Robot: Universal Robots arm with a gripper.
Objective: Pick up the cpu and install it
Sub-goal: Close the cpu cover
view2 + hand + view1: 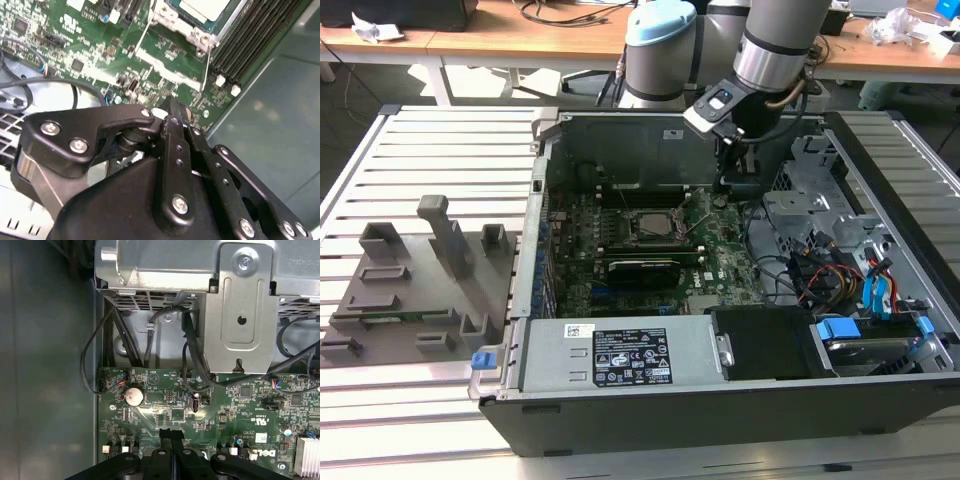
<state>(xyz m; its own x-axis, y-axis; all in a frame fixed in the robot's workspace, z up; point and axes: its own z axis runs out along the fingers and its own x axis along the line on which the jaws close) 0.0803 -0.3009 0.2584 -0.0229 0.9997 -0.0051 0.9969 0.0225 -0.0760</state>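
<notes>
Now, your hand (pixel 173 436), pinched together on nothing, hangs low over the motherboard (pixel 165 412) — any drift could scrape its parts, and the cpu (pixel 206 7) looks unlatched in its socket (pixel 192 31).

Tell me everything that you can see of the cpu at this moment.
The cpu is a flat square chip with a pale silver metal top, cut off by the edge of the second wrist view. It lies flat within the metal socket frame on the green motherboard. Nothing grips it: the gripper is apart from it, fingers shut.
</notes>
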